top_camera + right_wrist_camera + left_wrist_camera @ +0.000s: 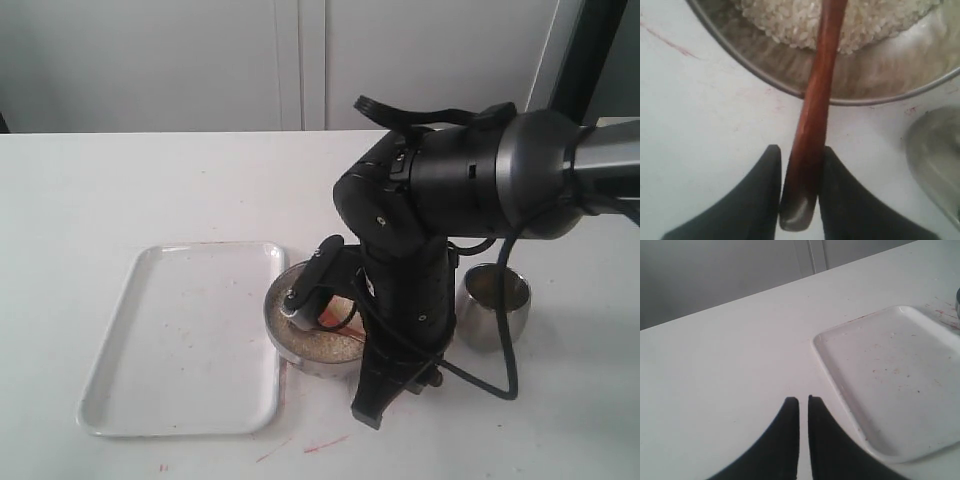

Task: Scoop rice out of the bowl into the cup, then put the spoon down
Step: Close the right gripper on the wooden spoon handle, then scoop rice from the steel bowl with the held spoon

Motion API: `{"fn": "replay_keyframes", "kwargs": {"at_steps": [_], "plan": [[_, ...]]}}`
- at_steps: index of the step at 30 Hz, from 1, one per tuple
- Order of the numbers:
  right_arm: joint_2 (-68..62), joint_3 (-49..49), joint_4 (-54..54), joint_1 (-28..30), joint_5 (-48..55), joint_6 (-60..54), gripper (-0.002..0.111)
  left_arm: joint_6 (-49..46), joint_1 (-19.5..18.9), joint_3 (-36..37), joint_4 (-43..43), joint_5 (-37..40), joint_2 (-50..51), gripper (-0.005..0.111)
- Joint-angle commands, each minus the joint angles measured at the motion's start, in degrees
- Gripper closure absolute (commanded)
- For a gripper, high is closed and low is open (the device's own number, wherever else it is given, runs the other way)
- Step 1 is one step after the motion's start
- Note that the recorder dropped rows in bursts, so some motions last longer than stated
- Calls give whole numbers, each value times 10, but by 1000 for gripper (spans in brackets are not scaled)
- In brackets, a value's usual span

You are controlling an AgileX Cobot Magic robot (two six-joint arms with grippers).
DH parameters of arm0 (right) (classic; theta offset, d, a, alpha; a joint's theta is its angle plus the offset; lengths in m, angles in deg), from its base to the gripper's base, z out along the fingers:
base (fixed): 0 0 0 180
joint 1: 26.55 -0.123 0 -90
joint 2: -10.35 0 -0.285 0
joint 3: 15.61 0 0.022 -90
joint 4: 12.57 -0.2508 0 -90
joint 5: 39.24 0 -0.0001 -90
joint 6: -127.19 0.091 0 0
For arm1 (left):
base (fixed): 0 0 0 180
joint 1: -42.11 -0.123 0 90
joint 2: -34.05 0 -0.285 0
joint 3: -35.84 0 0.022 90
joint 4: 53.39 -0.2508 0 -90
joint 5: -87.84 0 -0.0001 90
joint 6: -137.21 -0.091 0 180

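1. Table (150,180): one, flat matte white top. A few thin red streaks (325,442) mark it close to the right gripper
2. Right arm (450,190): the one arm seen in the exterior view. Glossy black jointed housings with a grey metal sleeve, bent down over the bowl
3. Tray (190,340): one, smooth and white, a rounded-corner rectangle with a low raised rim and faint reddish specks on its floor. It lies ahead of the left gripper's fingertips and off to one side, and on the far side of the bowl from the cup
4. Bowl (275,325): one, steel, round, wide and shallow with a straight wall. It sits directly ahead of the right gripper's fingertips, just beside the tray's edge
5. Cup (493,315): one, shiny steel, bulging body, no handle. It stands beside the right gripper, apart from the bowl
6. Right gripper (800,150): two black tapered fingers, open around the spoon's handle near its end
7. Left gripper (802,399): two black curved fingers drawn almost together with a thin slit between them, nothing held, over the table
8. Spoon (815,110): one, smooth dark reddish-brown wood with a tapered handle. It runs out from between the right fingers, over the bowl's rim and into the rice; its round end is out of view
9. Rice (790,20): small oval off-white grains, too many to count, heaped in the bowl at the spoon's far end from the fingers
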Motion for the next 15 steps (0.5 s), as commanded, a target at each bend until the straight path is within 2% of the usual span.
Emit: {"fn": "replay_keyframes", "kwargs": {"at_steps": [1,6,15], "plan": [[1,-3,7,3,7,-6,91,0,-1,-3,0,1,0,92],[5,-3,13,3,11,-6,100,0,-1,-3,0,1,0,92],[34,-2,40,3,24,11,102,0,-1,-3,0,1,0,92]]}}
